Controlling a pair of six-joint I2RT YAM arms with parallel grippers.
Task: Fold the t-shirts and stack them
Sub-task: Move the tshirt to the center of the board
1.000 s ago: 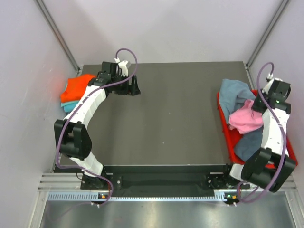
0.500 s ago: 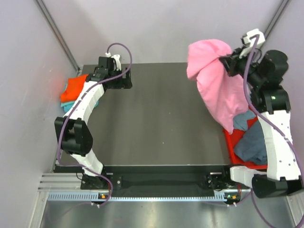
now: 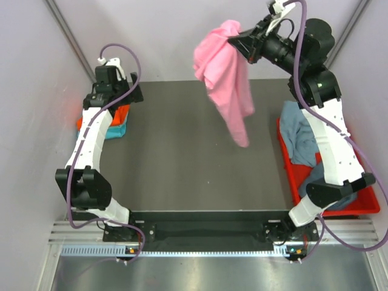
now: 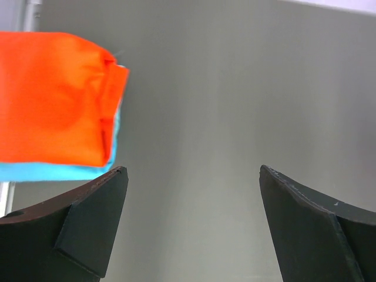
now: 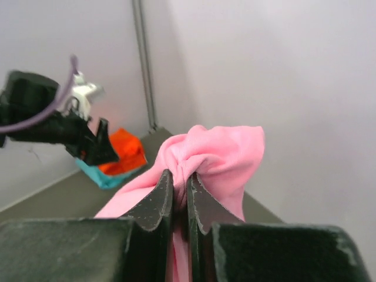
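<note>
My right gripper point(image 3: 237, 42) is shut on the pink t-shirt point(image 3: 227, 79) and holds it high over the back of the table, where it hangs free. In the right wrist view my right gripper point(image 5: 179, 176) pinches a bunched fold of the pink t-shirt point(image 5: 223, 150). A folded orange t-shirt point(image 3: 119, 114) lies on a folded teal one point(image 3: 113, 130) at the table's left edge; both also show in the left wrist view, orange point(image 4: 53, 100) over teal point(image 4: 47, 172). My left gripper point(image 4: 192, 173) is open and empty just right of that stack. Grey-blue and dark tees point(image 3: 300, 133) lie in the bin.
A red plastic bin point(image 3: 364, 203) stands at the table's right edge. The dark table top point(image 3: 182, 163) is walled by pale panels on the left, back and right. The left arm point(image 3: 91, 127) reaches along the left edge.
My right gripper has lifted the pink t-shirt out of the bin and carried it up and left over the table. My left gripper has moved left and back, beside the folded stack.
</note>
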